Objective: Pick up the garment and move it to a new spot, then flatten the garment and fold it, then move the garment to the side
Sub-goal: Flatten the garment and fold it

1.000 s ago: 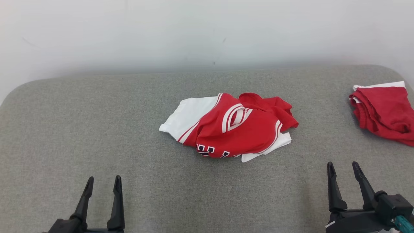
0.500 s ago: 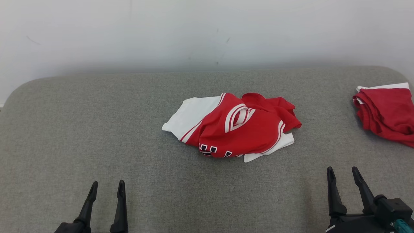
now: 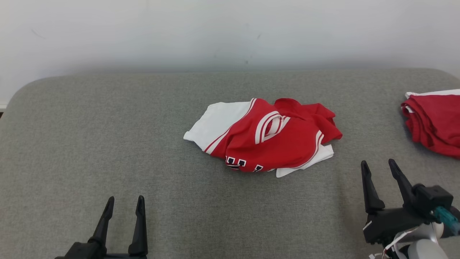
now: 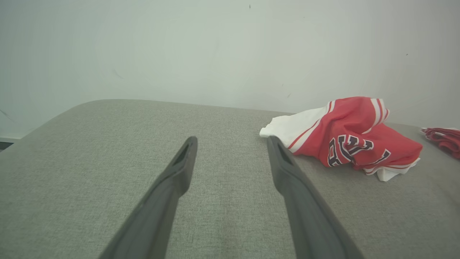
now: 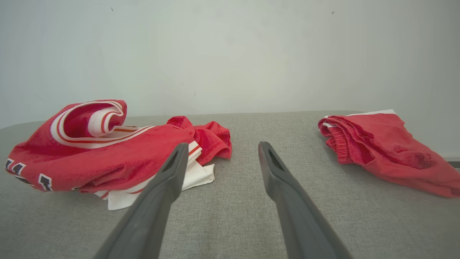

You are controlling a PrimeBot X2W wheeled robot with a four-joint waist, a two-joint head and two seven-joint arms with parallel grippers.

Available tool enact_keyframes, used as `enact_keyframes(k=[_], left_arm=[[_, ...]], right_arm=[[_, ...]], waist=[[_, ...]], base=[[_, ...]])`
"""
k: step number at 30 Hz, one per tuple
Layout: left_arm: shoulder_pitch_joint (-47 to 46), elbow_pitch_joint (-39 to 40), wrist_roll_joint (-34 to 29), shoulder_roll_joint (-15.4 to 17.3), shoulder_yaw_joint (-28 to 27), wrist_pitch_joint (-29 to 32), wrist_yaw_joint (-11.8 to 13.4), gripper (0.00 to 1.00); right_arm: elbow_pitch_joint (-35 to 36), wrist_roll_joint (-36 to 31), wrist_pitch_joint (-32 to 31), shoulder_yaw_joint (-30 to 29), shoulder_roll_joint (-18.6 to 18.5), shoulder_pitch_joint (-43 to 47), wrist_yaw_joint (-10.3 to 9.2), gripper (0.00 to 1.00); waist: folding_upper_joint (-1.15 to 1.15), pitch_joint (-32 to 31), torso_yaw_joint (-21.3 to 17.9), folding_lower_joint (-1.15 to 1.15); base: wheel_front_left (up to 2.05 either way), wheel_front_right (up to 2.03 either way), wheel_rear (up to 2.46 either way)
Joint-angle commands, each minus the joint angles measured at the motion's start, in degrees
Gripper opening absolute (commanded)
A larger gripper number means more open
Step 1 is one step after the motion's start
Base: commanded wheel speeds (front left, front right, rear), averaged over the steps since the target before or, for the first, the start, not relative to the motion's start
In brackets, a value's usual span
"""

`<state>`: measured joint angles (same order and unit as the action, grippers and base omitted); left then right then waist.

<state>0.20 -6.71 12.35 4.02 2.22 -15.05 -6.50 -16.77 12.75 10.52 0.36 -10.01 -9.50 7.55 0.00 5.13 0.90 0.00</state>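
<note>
Down at the near left, the left hand [image 3: 125, 198] sits over bare grey counter [image 3: 72, 144], its two dark fingers spread wide with nothing between them. Its own wrist camera shows those fingers framing plain grey fabric, with the garment up and to their right, clear of the fingertips.

The garment [image 3: 266, 138] lies crumpled near the middle of the counter: a white panel on its left, bunched red to the right, and a white corner poking out at the near right. From above, the head camera shows a striped trim [image 3: 269, 127] looping across the top, and the lettering [image 3: 244, 165] barely peeks out along the near edge. The low left wrist view shows that lettering [image 4: 350, 149] plainly, as big dark characters outlined in white on the red face. The right wrist view shows the heap's height instead, with the striped trim [image 5: 90, 122] curling up as an open loop.

Right of the heap, the right hand [image 3: 377, 162] is also spread and empty. In its wrist view one finger overlaps the white corner, but the head view shows a gap of counter between them.

Farthest right, a second red piece [image 3: 435, 118] with a white edge lies by the counter's end, well apart from the garment. The right wrist view shows its gathered band [image 5: 341, 140]. A pale wall [image 3: 215, 28] stands behind everything.
</note>
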Motion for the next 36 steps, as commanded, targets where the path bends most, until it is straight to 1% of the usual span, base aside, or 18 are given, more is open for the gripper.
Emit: enact_keyframes(k=[1, 7, 10, 11, 15, 19, 22, 23, 24, 25, 26, 27, 31, 36], left_arm=[[-0.6, 0.0, -0.4, -0.3, 0.2, -0.2, 0.0, 1.00], [-1.9, -0.4, -0.4, -0.9, 1.6, -0.2, -0.3, 1.00], [-2.5, -0.6, -0.4, -1.0, 2.4, -0.2, -0.4, 1.00], [-2.5, -0.6, -0.4, -1.0, 2.4, -0.2, -0.4, 1.00], [-4.0, -1.1, 0.1, -1.1, 3.2, -0.2, -0.5, 1.00], [-5.1, -1.8, 0.3, -1.1, 3.7, -0.2, -0.5, 1.00], [-5.3, -2.0, 0.6, -1.1, 3.9, -0.2, -0.5, 1.00], [-5.4, -2.1, 0.8, -1.1, 3.9, -0.2, -0.5, 1.00], [-5.5, -2.1, 0.8, -1.1, 3.9, -0.2, -0.5, 1.00], [-5.6, -2.1, 0.9, -1.1, 3.9, -0.2, -0.4, 1.00], [-5.6, -2.1, 0.9, -1.1, 3.9, -0.2, -0.4, 1.00], [-5.7, -2.2, 0.9, -1.1, 4.0, -0.2, -0.3, 1.00], [-5.5, -2.3, 0.8, -1.1, 3.6, -0.2, -0.1, 1.00], [-4.0, -2.5, 0.6, -1.1, 2.8, -0.2, 0.2, 1.00]], right_arm=[[-1.3, -0.3, -0.6, 0.3, -0.8, -1.3, -0.15, 1.00], [-10.3, 0.5, -2.6, 1.4, -3.6, -8.1, -0.15, 1.00], [-15.1, 0.8, -2.3, 2.4, -4.6, -11.5, -0.15, 1.00], [-15.1, 0.8, -2.3, 2.4, -4.6, -11.5, -0.15, 1.00], [-22.2, 1.2, -1.9, 3.3, -5.5, -15.5, -0.15, 1.00], [-28.7, 1.9, -0.7, 4.3, -5.3, -18.9, -0.15, 1.00], [-33.0, 2.5, 0.1, 5.3, -4.9, -20.7, -0.15, 1.00], [-35.8, 3.2, 0.3, 5.8, -4.7, -21.7, -0.15, 1.00], [-37.1, 3.7, 0.3, 6.1, -4.5, -22.2, -0.15, 1.00], [-38.5, 4.2, 0.0, 6.4, -4.3, -22.5, -0.15, 0.98], [-39.9, 4.5, -0.4, 7.1, -4.1, -22.7, -0.15, 0.24], [-40.9, 5.2, -0.1, 7.4, -4.0, -23.0, -0.15, 0.00], [-42.8, 6.8, 1.9, 8.7, -4.2, -24.1, -0.15, 0.00], [-41.4, 8.6, 4.0, 10.5, -5.2, -24.4, -0.15, 0.00]], waist=[[0.00, 0.6, 0.8, 0.00], [0.00, 2.6, 3.4, 0.00], [0.00, 3.9, 5.0, 0.00], [0.00, 3.9, 5.0, 0.00], [0.00, 5.6, 7.2, 0.00], [0.00, 6.5, 9.0, 0.00], [0.00, 6.7, 9.8, 0.00], [0.00, 6.8, 10.2, 0.00], [0.00, 6.9, 10.3, 0.00], [0.00, 6.9, 10.4, 0.00], [0.00, 7.0, 10.5, 0.00], [0.00, 7.0, 10.5, 0.00], [0.00, 6.3, 9.9, 0.00], [0.00, 4.2, 7.9, 0.00]], base=[[0.00, 0.00, 0.00], [0.00, 0.00, 0.00], [0.00, 0.00, 0.00], [0.00, 0.00, 0.00], [0.00, 0.00, 0.00], [0.00, 0.00, 0.00], [0.00, 0.00, 0.00], [0.00, 0.00, 0.00], [0.00, 0.00, 0.00], [0.00, 0.00, 0.00], [0.00, 0.00, 0.00], [0.00, 0.00, 0.00], [0.00, 0.00, 0.00], [0.00, 0.00, 0.00]])
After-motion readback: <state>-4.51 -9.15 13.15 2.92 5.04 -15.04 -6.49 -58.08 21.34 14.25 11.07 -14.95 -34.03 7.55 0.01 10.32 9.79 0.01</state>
